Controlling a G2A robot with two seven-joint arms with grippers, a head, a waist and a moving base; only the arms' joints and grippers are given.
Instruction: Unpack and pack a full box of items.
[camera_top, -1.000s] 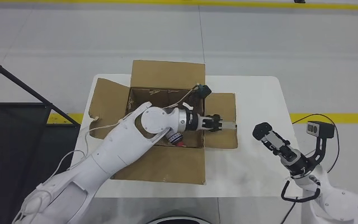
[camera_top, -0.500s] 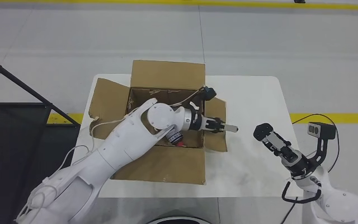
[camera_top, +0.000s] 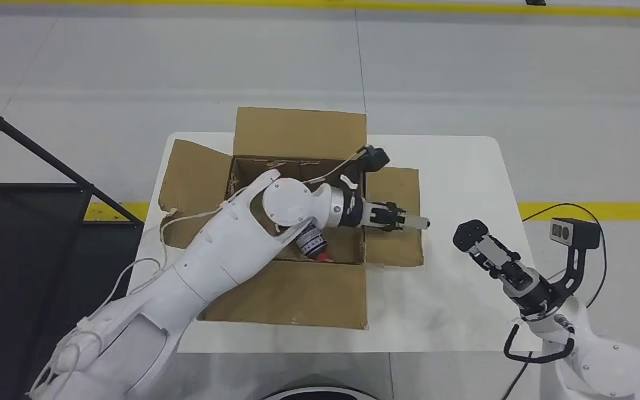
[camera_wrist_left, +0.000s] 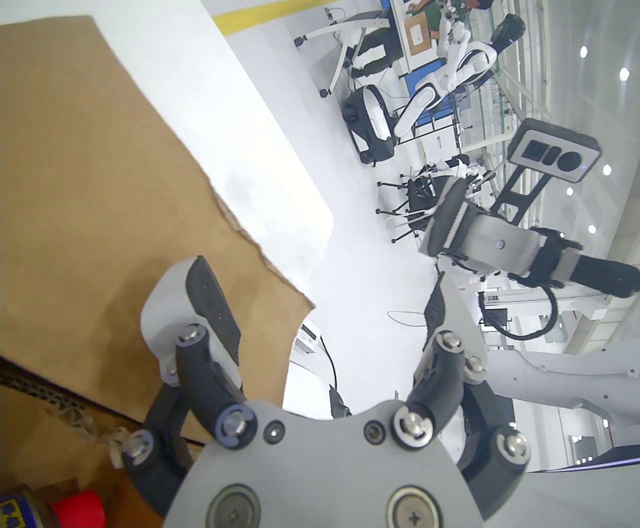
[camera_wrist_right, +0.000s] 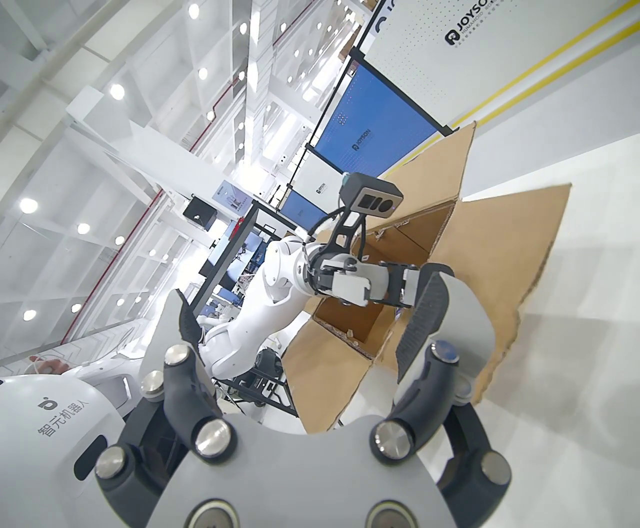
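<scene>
Two pincers, both spread, nothing between the fingers.

Left pincer (camera_top: 420, 223) (camera_wrist_left: 320, 305): hangs over the right-hand flap of the cardboard box (camera_top: 300, 130) (camera_wrist_left: 100, 200), tips about at the flap's outer edge, outside the box's well. Fingers pale grey shell with black ribbed pads.

Right pincer (camera_top: 468, 235) (camera_wrist_right: 310, 320): apart from the box, above the table (camera_top: 450, 170) near its right side, pointing toward the box.

Box: brown corrugated card, all four flaps folded outward, matte. The right flap's edge is ragged and torn, with fluting exposed at the fold. It sits left of centre on the table, which is white, smooth and round-cornered.

Red-capped can (camera_top: 316, 246) (camera_wrist_left: 30, 510): lies inside the box by its front wall, under the left arm. Cylindrical, with a blue label and yellow lettering too cut off to read.
</scene>
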